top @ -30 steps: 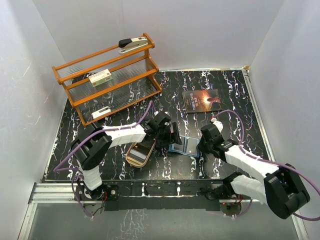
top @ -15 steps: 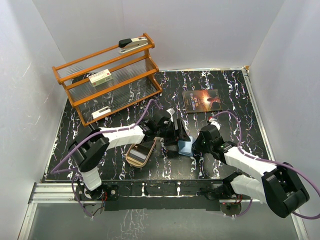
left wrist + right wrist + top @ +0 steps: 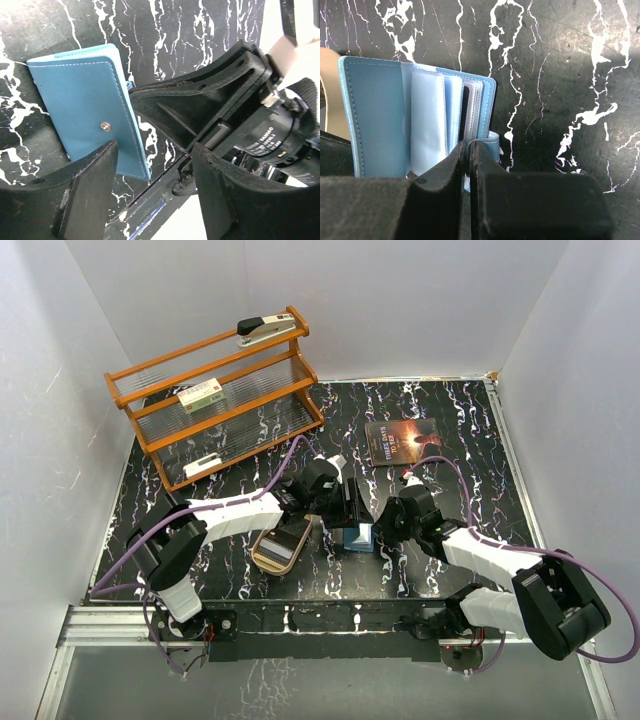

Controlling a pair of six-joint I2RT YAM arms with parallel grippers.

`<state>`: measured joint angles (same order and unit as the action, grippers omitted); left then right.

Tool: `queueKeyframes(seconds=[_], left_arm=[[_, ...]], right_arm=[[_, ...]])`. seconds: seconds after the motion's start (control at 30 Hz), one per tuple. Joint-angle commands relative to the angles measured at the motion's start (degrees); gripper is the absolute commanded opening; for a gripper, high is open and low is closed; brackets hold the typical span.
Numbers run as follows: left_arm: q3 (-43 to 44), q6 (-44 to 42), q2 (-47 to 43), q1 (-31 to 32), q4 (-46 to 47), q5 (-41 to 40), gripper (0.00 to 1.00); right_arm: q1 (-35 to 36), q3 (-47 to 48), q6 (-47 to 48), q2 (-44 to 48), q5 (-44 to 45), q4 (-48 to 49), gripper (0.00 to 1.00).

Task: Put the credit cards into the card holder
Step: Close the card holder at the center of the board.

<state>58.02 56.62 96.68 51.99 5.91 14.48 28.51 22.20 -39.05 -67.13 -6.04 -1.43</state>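
Note:
The blue card holder (image 3: 358, 537) stands half open on its edge between my two grippers. In the left wrist view its outer cover (image 3: 82, 105) with a snap stud faces me. In the right wrist view it (image 3: 375, 115) shows clear inner sleeves. My right gripper (image 3: 386, 522) (image 3: 469, 150) is shut on the holder's right cover edge, by the snap tab. My left gripper (image 3: 350, 508) (image 3: 155, 200) is open and empty, its left finger (image 3: 85, 195) in front of the cover. A greyish credit card (image 3: 278, 548) lies in the tan tray (image 3: 262, 558).
An orange wire rack (image 3: 215, 390) stands at the back left with a stapler (image 3: 265, 330) on top, a white-green box (image 3: 201, 395) and a small white item (image 3: 203, 464) on its shelves. A dark book (image 3: 402, 441) lies at the back right.
The card holder lay open and flat; now it stands folded up on edge. My right gripper moved left with it. My left gripper moved right against the holder.

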Motion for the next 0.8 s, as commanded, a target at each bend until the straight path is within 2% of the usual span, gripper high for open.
queueKeyframes(seconds=[0.0, 0.07, 0.17, 0.33, 0.67, 0.77], left_arm=[[1.5, -4.5, -0.7, 0.4, -2.6, -2.3, 0.56], [2.2, -5.2, 0.7, 0.4, -2.4, -1.9, 0.5], [3.4, -5.9, 2.4, 0.4, -2.4, -0.8, 0.47], [4.8, -6.8, 3.3, 0.4, -3.3, -0.8, 0.56], [6.1, -8.6, 3.4, 0.3, -4.3, -2.6, 0.55], [7.8, -10.3, 3.9, 0.4, -5.7, -2.7, 0.59]], right_arm=[[0.4, 3.3, 2.2, -0.5, 0.3, 0.0, 0.0], [0.4, 3.6, 2.2, -0.7, 1.6, -1.9, 0.01], [0.4, 3.5, 2.4, -0.2, 2.9, -3.6, 0.03], [0.4, 3.6, 1.6, 2.5, 6.2, -6.5, 0.14], [0.4, 4.0, 1.1, 5.6, 9.8, -10.1, 0.12], [0.4, 4.1, 1.0, 5.5, 9.8, -10.5, 0.12]])
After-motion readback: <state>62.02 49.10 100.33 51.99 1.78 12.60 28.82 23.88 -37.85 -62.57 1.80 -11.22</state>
